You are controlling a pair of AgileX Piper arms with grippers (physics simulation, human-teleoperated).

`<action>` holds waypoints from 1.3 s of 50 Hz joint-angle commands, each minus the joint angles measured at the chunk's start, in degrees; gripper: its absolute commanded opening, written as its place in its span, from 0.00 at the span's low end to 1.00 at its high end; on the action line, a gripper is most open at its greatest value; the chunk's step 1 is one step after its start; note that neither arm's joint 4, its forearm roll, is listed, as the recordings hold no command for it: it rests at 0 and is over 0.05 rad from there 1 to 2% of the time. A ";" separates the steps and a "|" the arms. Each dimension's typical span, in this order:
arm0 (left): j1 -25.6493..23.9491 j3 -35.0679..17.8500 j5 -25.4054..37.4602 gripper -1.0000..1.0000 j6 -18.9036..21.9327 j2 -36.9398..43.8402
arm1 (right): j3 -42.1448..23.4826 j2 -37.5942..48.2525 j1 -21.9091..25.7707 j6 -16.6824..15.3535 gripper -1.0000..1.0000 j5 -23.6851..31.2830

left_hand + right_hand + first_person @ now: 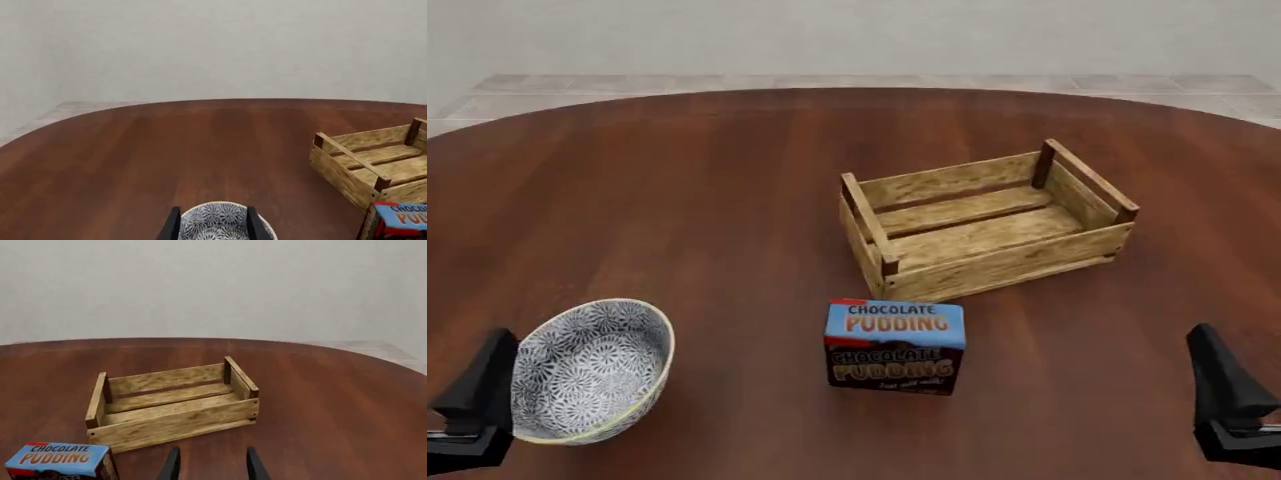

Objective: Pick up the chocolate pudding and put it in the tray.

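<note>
Pudding box untouched on bench, both jaws open and empty.
The chocolate pudding [894, 346] stands at 7 o'clock of the tray [986, 222], just beside it; likely light, stiff cardboard, best pinched across its flat sides.

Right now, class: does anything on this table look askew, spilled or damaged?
The patterned bowl leans on its side at the near left, its opening tipped up rather than level. The wooden crate sits at an angle to the table edge, empty and intact. The chocolate pudding box stands upright, undamaged. Nothing is spilled.
</note>
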 commanded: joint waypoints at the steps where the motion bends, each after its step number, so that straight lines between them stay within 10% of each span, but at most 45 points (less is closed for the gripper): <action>1: -0.64 -0.06 -0.08 1.00 0.16 0.18 | 0.68 -0.26 0.07 0.26 1.00 -0.65; 31: -0.95 0.03 -0.06 1.00 0.42 -0.10 | -2.45 4.53 0.73 1.01 1.00 -3.47; 40: -0.86 0.03 -0.01 1.00 0.32 -0.03 | -11.01 15.91 3.63 3.89 1.00 -5.74; 51: -0.71 -0.58 0.32 1.00 0.48 0.06 | -23.03 29.37 4.36 -2.70 1.00 -4.42; 65: -0.43 -0.69 0.24 1.00 0.68 -0.06 | -36.99 39.29 5.73 -3.43 1.00 0.72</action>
